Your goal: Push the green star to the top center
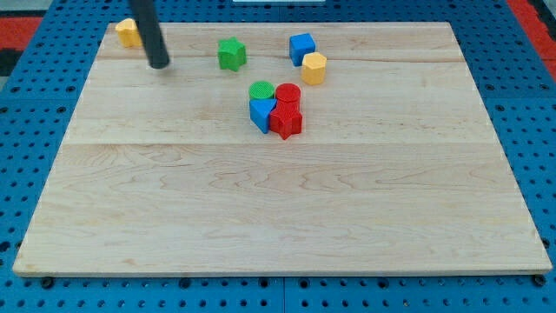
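The green star (231,54) lies near the view's top, a little left of centre, on the wooden board (278,209). My tip (159,64) rests on the board to the star's left, about a block's width or two away, not touching it. The dark rod rises from the tip toward the view's top left.
A yellow block (128,32) sits at the top left corner, just behind the rod. A blue cube (301,47) and a yellow hexagon (314,68) lie right of the star. Below them cluster a green cylinder (261,89), red cylinder (287,93), blue block (261,113) and red star (286,121).
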### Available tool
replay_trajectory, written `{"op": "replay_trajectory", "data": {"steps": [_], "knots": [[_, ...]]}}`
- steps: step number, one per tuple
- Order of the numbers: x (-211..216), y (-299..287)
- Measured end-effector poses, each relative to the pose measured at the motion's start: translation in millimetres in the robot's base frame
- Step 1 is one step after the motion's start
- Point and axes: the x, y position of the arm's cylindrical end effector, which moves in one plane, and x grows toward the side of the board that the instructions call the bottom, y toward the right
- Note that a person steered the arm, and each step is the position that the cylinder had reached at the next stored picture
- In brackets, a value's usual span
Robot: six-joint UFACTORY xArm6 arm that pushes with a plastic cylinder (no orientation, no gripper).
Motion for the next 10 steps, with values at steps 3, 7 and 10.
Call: {"op": "replay_trajectory", "data": {"steps": [3,7,10], "knots": [[-8,65],[-48,92],[-68,90]]}}
